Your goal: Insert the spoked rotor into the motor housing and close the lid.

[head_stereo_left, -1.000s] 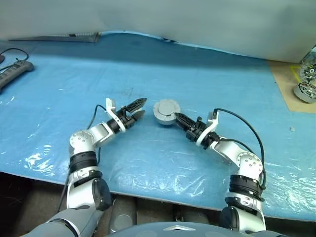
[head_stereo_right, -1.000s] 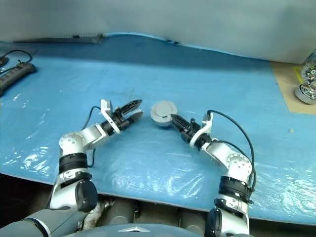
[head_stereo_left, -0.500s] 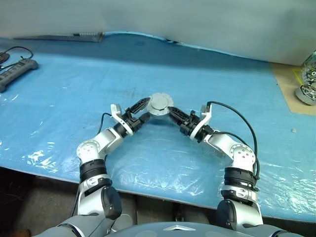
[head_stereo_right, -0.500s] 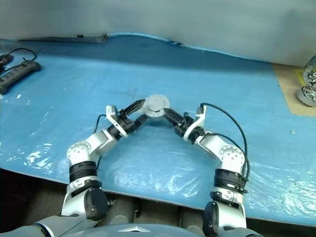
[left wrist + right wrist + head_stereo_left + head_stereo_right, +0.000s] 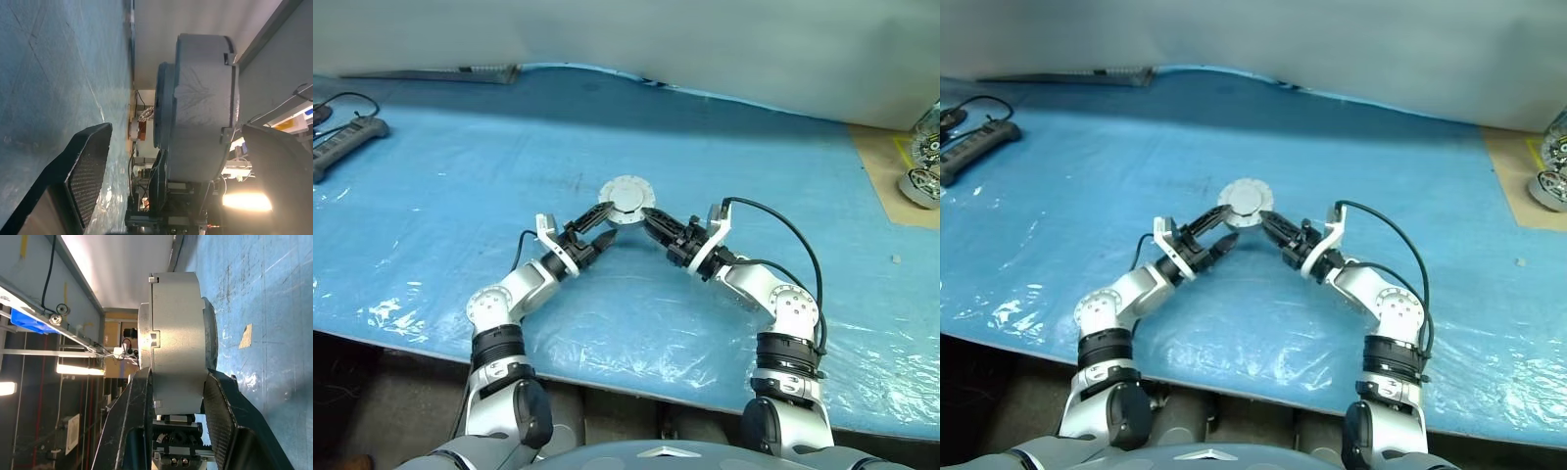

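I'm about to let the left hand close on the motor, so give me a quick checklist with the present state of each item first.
1. Right hand grips the housing: ok, its fingers clamp the housing's two flat faces.
2. Housing clear of the blue sheet: ok, held up above it.
3. Left hand open: ok, fingers spread wide.
4. Housing between the left fingers: ok, it sits in the gap, untouched as far as I can see.
5. Lid seated on the housing: cannot tell; a seam runs round the body, no gap visible.
6. Rotor inside: cannot tell, the body is shut.
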{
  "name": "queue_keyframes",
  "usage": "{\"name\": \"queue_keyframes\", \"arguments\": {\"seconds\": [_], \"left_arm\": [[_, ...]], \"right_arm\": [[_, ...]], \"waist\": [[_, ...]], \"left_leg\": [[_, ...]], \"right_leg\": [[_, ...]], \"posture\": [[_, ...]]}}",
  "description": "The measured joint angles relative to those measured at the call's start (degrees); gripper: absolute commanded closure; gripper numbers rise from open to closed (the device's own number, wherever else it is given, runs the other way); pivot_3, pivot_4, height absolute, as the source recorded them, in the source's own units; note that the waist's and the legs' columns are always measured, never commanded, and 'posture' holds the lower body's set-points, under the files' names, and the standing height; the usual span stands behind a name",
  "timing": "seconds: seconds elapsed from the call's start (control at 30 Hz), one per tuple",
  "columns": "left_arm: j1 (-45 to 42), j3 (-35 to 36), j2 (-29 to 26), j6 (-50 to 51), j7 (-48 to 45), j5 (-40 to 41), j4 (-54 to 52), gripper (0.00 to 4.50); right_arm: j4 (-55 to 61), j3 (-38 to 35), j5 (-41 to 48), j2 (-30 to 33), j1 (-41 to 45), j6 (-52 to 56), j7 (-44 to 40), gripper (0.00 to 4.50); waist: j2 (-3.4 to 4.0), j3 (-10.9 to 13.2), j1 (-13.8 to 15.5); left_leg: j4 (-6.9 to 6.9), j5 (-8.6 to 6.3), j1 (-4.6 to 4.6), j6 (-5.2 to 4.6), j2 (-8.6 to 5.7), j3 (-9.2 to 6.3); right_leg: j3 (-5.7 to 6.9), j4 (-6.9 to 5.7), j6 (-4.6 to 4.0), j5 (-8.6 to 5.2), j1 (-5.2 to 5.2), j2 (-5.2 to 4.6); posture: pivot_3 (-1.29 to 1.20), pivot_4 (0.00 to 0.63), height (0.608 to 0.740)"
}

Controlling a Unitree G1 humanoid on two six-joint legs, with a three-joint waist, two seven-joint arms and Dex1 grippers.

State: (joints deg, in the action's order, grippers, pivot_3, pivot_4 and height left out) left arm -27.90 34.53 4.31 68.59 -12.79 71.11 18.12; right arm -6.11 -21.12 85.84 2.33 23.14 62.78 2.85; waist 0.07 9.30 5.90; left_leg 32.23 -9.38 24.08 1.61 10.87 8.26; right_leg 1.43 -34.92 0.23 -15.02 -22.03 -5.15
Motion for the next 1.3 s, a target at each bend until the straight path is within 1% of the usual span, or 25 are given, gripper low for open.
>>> {"name": "queue_keyframes", "arguments": {"seconds": [0.33,0.43,0.57,0.6,0.7,0.77,0.83,0.9,0.93,1.0,1.07,1.1,1.17,1.3], "left_arm": [[-1.6,-2.1,1.2,-4.2,-0.5,1.6,1.2,0.00],[-1.6,-2.8,1.3,-4.7,-0.6,1.6,2.0,0.59],[-1.6,-3.3,1.0,-4.9,-0.4,1.8,2.2,1.97],[-1.5,-3.7,0.8,-4.9,-0.4,1.8,2.2,2.12],[-1.1,-3.8,0.5,-4.7,-0.4,2.0,2.1,2.12],[-0.7,-3.8,0.5,-4.7,-0.3,2.3,2.1,2.12],[-0.4,-4.1,0.3,-4.8,-0.5,2.5,2.1,2.12],[-0.4,-4.9,-0.6,-5.3,-1.4,2.1,2.2,2.12],[-1.1,-5.5,-1.3,-6.0,-2.1,1.3,3.7,2.12],[-3.1,-6.1,-3.4,-9.2,-1.4,-2.6,6.9,2.12],[-5.5,-6.1,-6.2,-12.4,-2.3,-5.3,10.5,2.12],[-8.0,-6.1,-8.0,-14.7,-3.7,-7.6,14.4,2.12],[-12.1,-6.1,-10.6,-18.6,-6.0,-10.9,20.9,2.12],[-22.2,-6.6,-14.0,-26.7,-11.9,-18.1,36.8,2.12]], "right_arm": [[0.2,3.2,1.3,0.2,-1.3,0.3,0.7,3.38],[0.3,3.6,2.0,0.5,-1.6,0.3,0.8,3.38],[1.0,4.1,2.5,0.6,-1.9,0.0,1.0,3.38],[1.2,4.3,2.5,0.7,-1.9,-0.1,1.3,3.38],[2.0,5.0,2.2,0.9,-2.4,-0.6,1.3,3.38],[3.6,6.3,0.4,1.3,-3.2,-1.6,0.3,3.38],[6.7,9.1,-4.3,3.4,-4.3,-3.5,-3.0,3.38],[11.1,14.9,-12.0,7.8,-4.7,-7.3,-7.6,3.38],[13.8,19.1,-17.7,11.0,-4.9,-10.7,-10.2,2.55],[17.2,25.1,-30.2,15.7,-5.5,-15.7,-11.8,1.67],[17.2,28.4,-38.8,18.1,-8.3,-20.2,-13.3,1.01],[17.0,30.7,-44.5,19.2,-10.0,-23.8,-14.3,0.69],[16.8,33.5,-51.6,19.8,-11.5,-29.1,-15.9,0.01],[16.6,35.5,-62.8,19.9,-14.3,-40.9,-18.5,0.00]], "waist": [[0.00,0.0,0.1],[0.00,0.0,0.1],[0.00,0.0,0.0],[0.00,0.0,0.0],[0.00,0.0,0.1],[0.00,0.0,0.1],[0.00,0.0,0.1],[0.00,0.0,0.2],[0.00,0.0,0.2],[-0.01,0.0,0.2],[-0.02,0.0,0.2],[-0.04,0.0,0.2],[-0.06,0.0,0.2],[-0.11,0.1,0.6]], "left_leg": [[0.04,0.00,0.00,0.00,-0.02,-0.01],[0.06,0.00,0.00,0.00,-0.02,-0.02],[0.07,0.00,0.00,0.00,-0.02,-0.03],[0.07,0.00,0.00,0.00,-0.01,-0.03],[0.08,0.00,0.01,0.00,-0.02,-0.04],[0.09,0.00,0.01,0.00,-0.02,-0.04],[0.11,0.00,0.02,0.00,-0.02,-0.06],[0.16,0.00,0.01,0.00,-0.02,-0.09],[0.19,0.00,-0.04,0.00,-0.02,-0.12],[0.22,0.00,-0.23,0.00,-0.01,-0.27],[0.22,0.00,-0.39,0.00,-0.05,-0.31],[0.22,0.00,-0.39,0.00,-0.07,-0.31],[0.27,0.00,-0.35,0.00,-0.10,-0.32],[0.32,0.00,-0.18,-0.01,-0.23,-0.43]], "right_leg": [[0.00,0.00,0.03,0.02,0.03,-0.01],[0.00,-0.01,0.03,0.02,0.04,-0.01],[0.00,-0.02,0.04,0.02,0.04,-0.01],[0.01,-0.02,0.04,0.02,0.04,-0.01],[0.01,-0.03,0.04,0.02,0.04,-0.01],[0.01,-0.04,0.04,0.02,0.04,-0.01],[0.03,-0.04,0.05,0.03,0.05,-0.01],[0.03,-0.04,0.11,0.06,0.09,-0.01],[0.04,-0.03,0.14,0.08,0.15,0.00],[0.09,0.03,0.20,0.10,0.46,0.02],[0.07,0.12,0.23,0.11,0.71,0.00],[0.05,0.14,0.27,0.12,0.71,0.00],[0.02,0.15,0.30,0.15,0.69,0.00],[0.03,0.19,0.32,0.17,0.69,-0.05]], "posture": [[0.00,0.150,0.740],[0.00,0.150,0.740],[0.00,0.150,0.740],[0.00,0.150,0.740],[0.00,0.150,0.740],[0.00,0.150,0.740],[0.00,0.150,0.740],[0.00,0.150,0.740],[0.00,0.150,0.740],[0.00,0.150,0.740],[0.00,0.150,0.740],[0.00,0.150,0.740],[0.00,0.150,0.740],[0.00,0.150,0.740]]}}
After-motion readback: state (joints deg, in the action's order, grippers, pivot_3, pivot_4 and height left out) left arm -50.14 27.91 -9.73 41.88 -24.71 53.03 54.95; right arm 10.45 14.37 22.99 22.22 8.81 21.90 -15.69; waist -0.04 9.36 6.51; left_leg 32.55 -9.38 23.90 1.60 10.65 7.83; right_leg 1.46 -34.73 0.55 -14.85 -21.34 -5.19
